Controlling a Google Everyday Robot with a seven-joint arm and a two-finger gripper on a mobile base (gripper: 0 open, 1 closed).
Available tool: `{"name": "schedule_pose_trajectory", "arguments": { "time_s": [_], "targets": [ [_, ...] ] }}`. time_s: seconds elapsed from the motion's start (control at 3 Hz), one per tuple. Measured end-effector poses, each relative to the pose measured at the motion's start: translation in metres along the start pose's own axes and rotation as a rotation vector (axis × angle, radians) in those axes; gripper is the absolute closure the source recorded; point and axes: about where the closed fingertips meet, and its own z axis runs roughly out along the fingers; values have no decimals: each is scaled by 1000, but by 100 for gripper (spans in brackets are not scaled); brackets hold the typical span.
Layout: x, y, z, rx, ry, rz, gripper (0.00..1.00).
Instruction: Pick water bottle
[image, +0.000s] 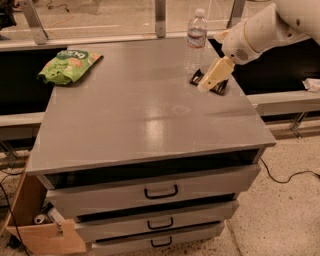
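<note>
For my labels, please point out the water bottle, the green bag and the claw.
water bottle (196, 36), camera view, label band.
green bag (67, 64), camera view, middle of its front.
claw (206, 84), camera view, its tip, just right of the bottle.

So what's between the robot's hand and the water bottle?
Almost nothing: in the camera view the gripper is close by the water bottle, with only the end of a dark packet and some grey tabletop between.

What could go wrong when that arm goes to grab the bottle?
The water bottle stands tall and narrow near the back edge of the cabinet top; a sideways nudge from the gripper, hovering close beside it, might topple it. The dark packet lies directly beneath the gripper and could get dragged or snagged.
</note>
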Motion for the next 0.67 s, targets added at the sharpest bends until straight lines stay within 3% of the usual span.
{"name": "schedule_pose_trajectory", "arguments": {
  "time_s": [0.67],
  "targets": [
    [-29,-61,23,84,-265,108,0]
  ]
}}
